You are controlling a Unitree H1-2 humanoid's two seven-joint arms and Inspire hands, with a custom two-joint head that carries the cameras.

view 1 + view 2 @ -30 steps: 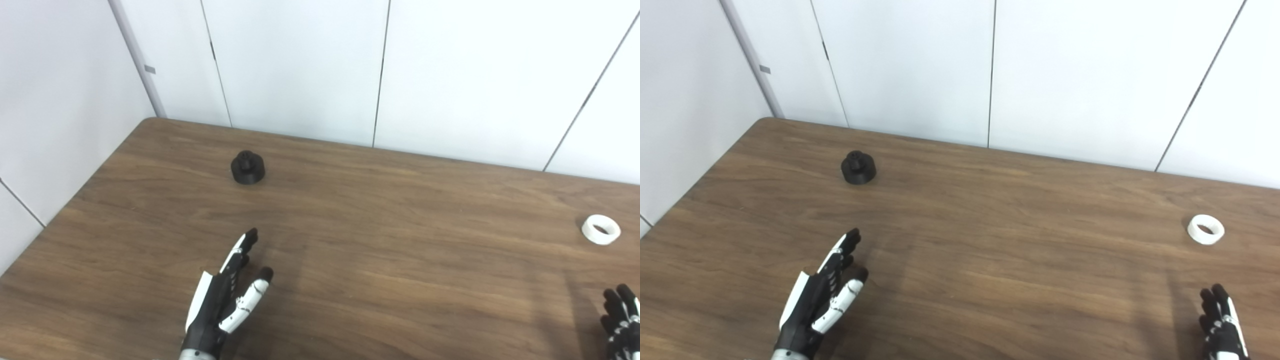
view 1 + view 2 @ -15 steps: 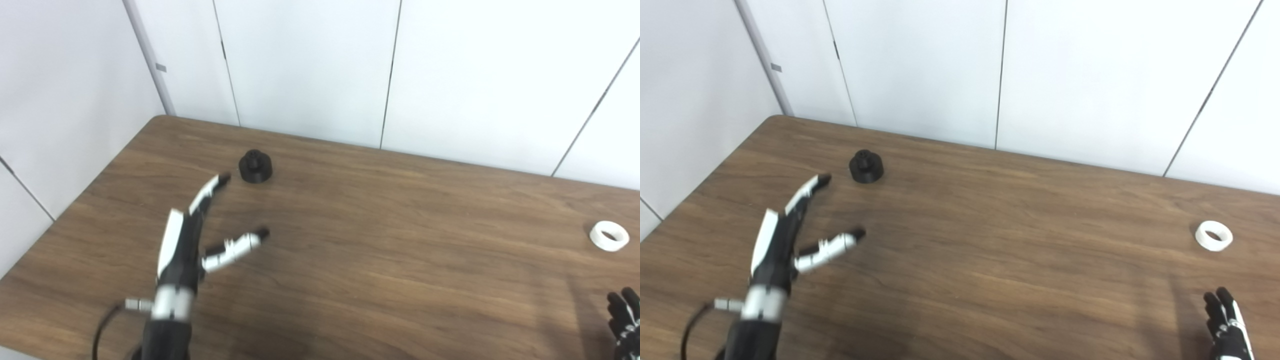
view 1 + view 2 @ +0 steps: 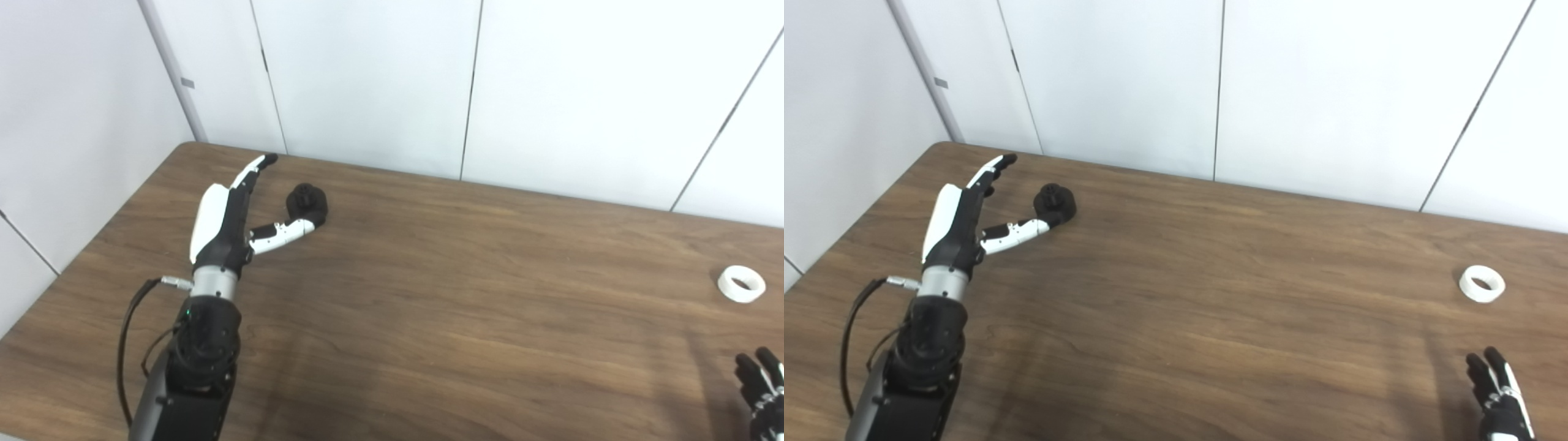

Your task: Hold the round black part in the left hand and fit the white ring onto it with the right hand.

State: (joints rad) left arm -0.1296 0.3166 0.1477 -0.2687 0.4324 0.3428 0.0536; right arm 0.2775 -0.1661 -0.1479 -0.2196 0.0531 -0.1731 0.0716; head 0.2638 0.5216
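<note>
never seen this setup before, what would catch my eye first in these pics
First, the black-and-white left hand stretched out toward the far left corner of the brown wooden table, open, its thumb reaching the round black part. Next, the small white ring lying alone near the right edge. The right hand only peeks in at the bottom right corner, fingers apart, holding nothing.

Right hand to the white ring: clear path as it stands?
Likely yes. The white ring lies alone on bare table, and the right hand sits open just nearer the robot, with nothing between them.
</note>
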